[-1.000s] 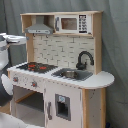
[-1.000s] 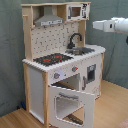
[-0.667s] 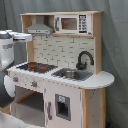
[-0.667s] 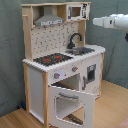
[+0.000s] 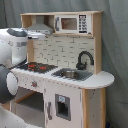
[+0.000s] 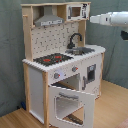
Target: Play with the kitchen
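We see our white arm, reaching in from the second exterior view's right at microwave height; its gripper is beside the microwave, but we cannot tell its state. The tall white and light-wood toy kitchen stands on the wooden floor, with its windowed oven door hanging open below the black-red hob.

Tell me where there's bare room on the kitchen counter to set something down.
Free: the rounded counter end beyond the sink, on the first exterior view's right, and the front strip before the sink. Crowded: the hob fills the other end, and the faucet stands behind the sink. In the second exterior view the oven door hangs open below.
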Robot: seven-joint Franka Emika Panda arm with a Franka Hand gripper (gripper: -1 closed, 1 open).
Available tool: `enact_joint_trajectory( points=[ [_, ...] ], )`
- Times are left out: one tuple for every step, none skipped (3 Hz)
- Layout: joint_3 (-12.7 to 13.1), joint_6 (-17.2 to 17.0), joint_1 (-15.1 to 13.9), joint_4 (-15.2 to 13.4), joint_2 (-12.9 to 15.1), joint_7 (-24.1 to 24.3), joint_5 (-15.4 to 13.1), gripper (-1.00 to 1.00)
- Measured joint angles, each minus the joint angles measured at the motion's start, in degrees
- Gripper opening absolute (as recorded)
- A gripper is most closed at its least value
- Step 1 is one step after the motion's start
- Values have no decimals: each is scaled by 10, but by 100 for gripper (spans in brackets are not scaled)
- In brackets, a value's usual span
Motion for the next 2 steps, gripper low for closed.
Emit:
enact_joint_trajectory(
  points=[
    [-2, 37, -36, 26, 28, -15, 0, 100],
    [-2, 58, -60, 59, 61, -33, 0, 100]
  ],
)
